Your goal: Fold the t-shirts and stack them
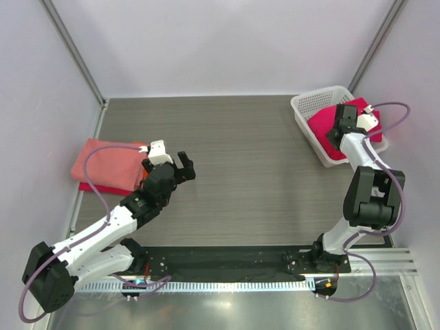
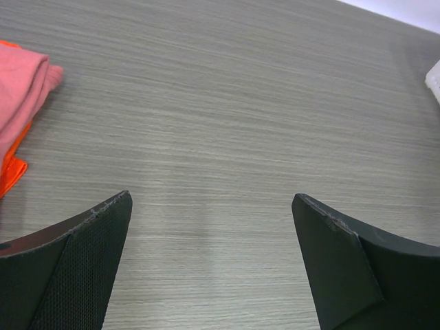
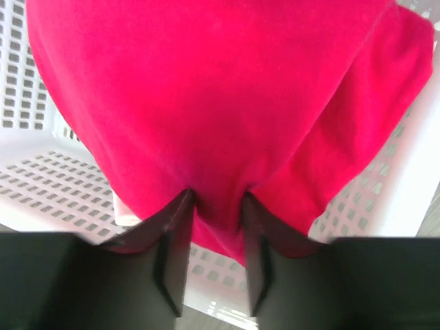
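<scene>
T-shirts lie in two places. A crimson shirt is heaped in the white basket at the upper right of the top view. A pink shirt sits folded on a red shirt at the left edge of the table.

Cloth like this is light, soft and limp. It will sag and trail when raised, so it is best taken by a bunched fold or a hem, not by a flat face.

The right claw has its jaws drawn close on a ridge of the crimson cloth, pinching it. The left claw stands wide open over bare table, holding nothing, with the pink stack near it at the left of its view.

Hidden are the crimson shirt's collar and sleeves, and whatever lies beneath it in the basket. A pale scrap at the cloth's lower left may be a label or another garment; the wrist view is too close to tell.
</scene>
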Robot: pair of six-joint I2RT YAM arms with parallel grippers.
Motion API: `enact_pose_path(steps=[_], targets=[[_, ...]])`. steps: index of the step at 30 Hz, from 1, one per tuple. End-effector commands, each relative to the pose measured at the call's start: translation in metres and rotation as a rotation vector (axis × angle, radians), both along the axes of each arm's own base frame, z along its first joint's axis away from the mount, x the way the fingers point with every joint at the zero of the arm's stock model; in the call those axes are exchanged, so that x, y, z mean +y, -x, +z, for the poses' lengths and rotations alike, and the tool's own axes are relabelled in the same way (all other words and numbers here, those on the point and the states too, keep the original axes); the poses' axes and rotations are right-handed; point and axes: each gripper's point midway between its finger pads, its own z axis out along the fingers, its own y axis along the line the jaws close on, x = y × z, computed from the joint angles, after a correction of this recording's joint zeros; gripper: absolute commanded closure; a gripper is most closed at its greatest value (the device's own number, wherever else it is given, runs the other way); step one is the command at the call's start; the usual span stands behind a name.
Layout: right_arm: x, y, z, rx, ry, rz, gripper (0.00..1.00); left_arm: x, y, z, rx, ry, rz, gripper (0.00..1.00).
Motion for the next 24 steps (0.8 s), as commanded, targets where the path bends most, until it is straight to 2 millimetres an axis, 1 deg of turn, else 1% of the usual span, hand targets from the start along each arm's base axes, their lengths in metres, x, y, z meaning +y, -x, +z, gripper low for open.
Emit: enact_pose_path(steps=[1,2,3,4,5,6,7,8,9,10,11,12,13,14,15,16,17,18,20,21,23,24], targets=[[-0.010,-0.014,0.019,-0.102,0.019,-0.059,0.78,-0.001,-0.007,0.012,-0.029,0.010,0.020,0.00],[-0.011,-0.013,0.021,-0.105,0.022,-0.061,0.86,-0.003,-0.008,0.011,-0.023,0.009,0.018,0.00],[-0.012,-0.012,0.027,-0.118,0.030,-0.064,0.97,-0.004,-0.009,0.010,-0.017,0.009,0.014,0.00],[-0.014,-0.009,0.034,-0.126,0.048,-0.074,0.99,-0.005,-0.009,0.009,-0.011,0.005,0.011,0.00],[-0.016,-0.005,0.046,-0.144,0.077,-0.084,0.99,-0.007,-0.009,0.008,-0.007,0.004,0.007,0.00],[-0.017,0.003,0.072,-0.194,0.113,-0.097,0.99,-0.007,-0.010,0.007,-0.004,0.002,0.005,0.00],[-0.011,0.006,0.091,-0.227,0.150,-0.089,0.99,-0.008,-0.010,0.006,0.001,0.001,0.005,0.00],[-0.010,0.013,0.109,-0.235,0.206,-0.087,0.99,-0.008,-0.010,0.007,-0.001,0.005,0.004,0.00],[-0.004,0.018,0.147,-0.304,0.238,-0.077,0.99,-0.009,-0.010,0.006,0.002,0.009,0.004,0.00],[0.015,0.017,0.166,-0.331,0.257,-0.029,0.99,-0.009,-0.010,0.005,0.005,0.011,0.002,0.01],[0.018,0.023,0.181,-0.321,0.306,-0.010,0.99,-0.011,-0.010,0.006,0.003,0.015,-0.002,0.00],[0.039,0.022,0.218,-0.389,0.317,0.039,0.99,-0.011,-0.010,0.004,0.007,0.013,-0.002,0.00],[0.072,0.022,0.238,-0.430,0.314,0.123,0.99,-0.011,-0.010,0.004,0.008,0.012,-0.003,0.01],[0.089,0.024,0.252,-0.447,0.322,0.178,0.99,-0.011,-0.011,0.003,0.010,0.009,-0.002,0.00],[0.106,0.027,0.281,-0.499,0.328,0.234,0.99,-0.011,-0.011,0.003,0.011,0.007,-0.001,0.00],[0.128,0.029,0.292,-0.522,0.318,0.303,0.99,-0.010,-0.011,0.003,0.009,0.006,0.003,0.00],[0.160,0.033,0.300,-0.538,0.299,0.406,0.99,-0.009,-0.011,0.002,0.010,0.001,0.009,0.00],[0.183,0.038,0.324,-0.596,0.263,0.489,0.99,-0.008,-0.011,0.003,0.006,0.001,0.011,0.00],[0.213,0.047,0.341,-0.641,0.221,0.612,0.99,-0.005,-0.010,0.004,0.001,-0.001,0.024,0.01],[0.224,0.052,0.355,-0.685,0.182,0.663,0.99,-0.003,-0.010,0.005,-0.004,0.000,0.031,0.00],[0.226,0.060,0.367,-0.722,0.147,0.674,0.99,0.002,-0.008,0.007,-0.014,0.006,0.045,0.00],[0.225,0.062,0.368,-0.726,0.143,0.674,0.99,0.006,-0.008,0.007,-0.020,0.004,0.066,0.00]])
